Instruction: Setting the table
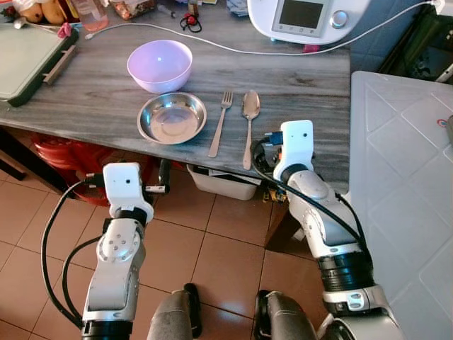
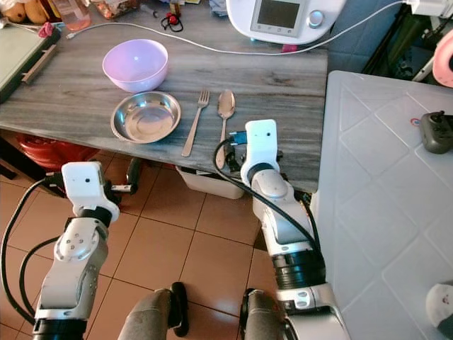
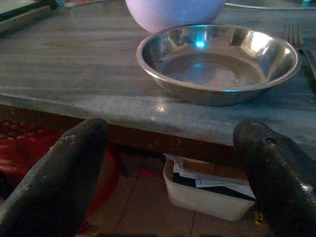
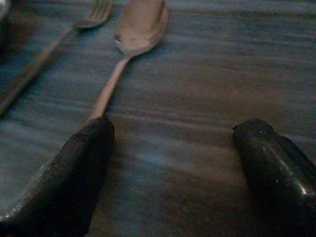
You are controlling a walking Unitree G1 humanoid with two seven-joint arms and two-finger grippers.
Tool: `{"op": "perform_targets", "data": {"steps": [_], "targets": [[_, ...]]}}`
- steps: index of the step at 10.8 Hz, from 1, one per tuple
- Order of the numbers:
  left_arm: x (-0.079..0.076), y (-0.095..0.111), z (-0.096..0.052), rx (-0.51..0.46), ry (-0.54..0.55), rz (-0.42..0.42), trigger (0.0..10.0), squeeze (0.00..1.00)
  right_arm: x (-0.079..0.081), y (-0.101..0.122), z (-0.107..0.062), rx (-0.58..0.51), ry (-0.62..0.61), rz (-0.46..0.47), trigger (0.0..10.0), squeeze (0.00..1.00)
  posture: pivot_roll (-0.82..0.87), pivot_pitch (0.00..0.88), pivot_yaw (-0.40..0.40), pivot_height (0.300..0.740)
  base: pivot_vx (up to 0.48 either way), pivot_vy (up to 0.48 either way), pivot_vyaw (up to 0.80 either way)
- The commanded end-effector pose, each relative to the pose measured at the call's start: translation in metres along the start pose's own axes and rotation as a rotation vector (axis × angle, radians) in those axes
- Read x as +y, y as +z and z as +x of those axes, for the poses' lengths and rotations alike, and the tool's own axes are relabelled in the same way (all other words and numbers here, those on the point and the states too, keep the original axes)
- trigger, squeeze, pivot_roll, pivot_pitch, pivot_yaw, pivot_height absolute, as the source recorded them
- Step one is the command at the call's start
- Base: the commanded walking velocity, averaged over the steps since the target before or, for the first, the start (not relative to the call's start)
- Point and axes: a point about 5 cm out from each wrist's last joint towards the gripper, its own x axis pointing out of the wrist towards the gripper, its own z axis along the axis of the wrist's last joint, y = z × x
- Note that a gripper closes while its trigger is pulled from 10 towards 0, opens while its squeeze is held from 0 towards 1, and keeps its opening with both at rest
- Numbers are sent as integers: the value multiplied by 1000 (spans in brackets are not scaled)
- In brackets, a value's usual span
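1. On the table (image 1: 85, 99), a bowl (image 1: 159, 65) sits behind a dish (image 1: 172, 117).
2. A fork (image 1: 220, 124) lies just right of the dish.
3. A spoon (image 1: 249, 124) lies right of the fork.
4. A box (image 1: 223, 183) sits under the table.

Steel dish (image 1: 172, 117), fork (image 1: 220, 124), spoon (image 1: 249, 125) side by side before lilac bowl (image 1: 159, 65)

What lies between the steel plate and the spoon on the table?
The fork lies between the steel plate and the spoon, touching neither, as the left eye view shows.

No readable text, labels or numbers; appliance screen (image 1: 300, 14) illegible.
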Motion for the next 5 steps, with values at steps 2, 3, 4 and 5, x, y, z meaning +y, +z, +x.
{"op": "perform_targets", "data": {"steps": [2,3,4,5], "targets": [[5,-3,0,12,17,-3,10000,0,19,-8,-1,45,99,45,10000,0,-11,195,57,740,0,0,0],[4,-3,1,10,16,-4,10000,0,19,-10,-1,48,104,46,10000,0,-11,193,57,740,0,0,0],[4,-3,1,9,15,-5,10000,0,19,-10,-1,49,104,46,10000,0,-11,191,57,740,0,0,0],[4,-3,2,8,14,-4,10000,0,19,-9,0,41,108,53,10000,0,-12,187,58,740,0,0,0]]}}
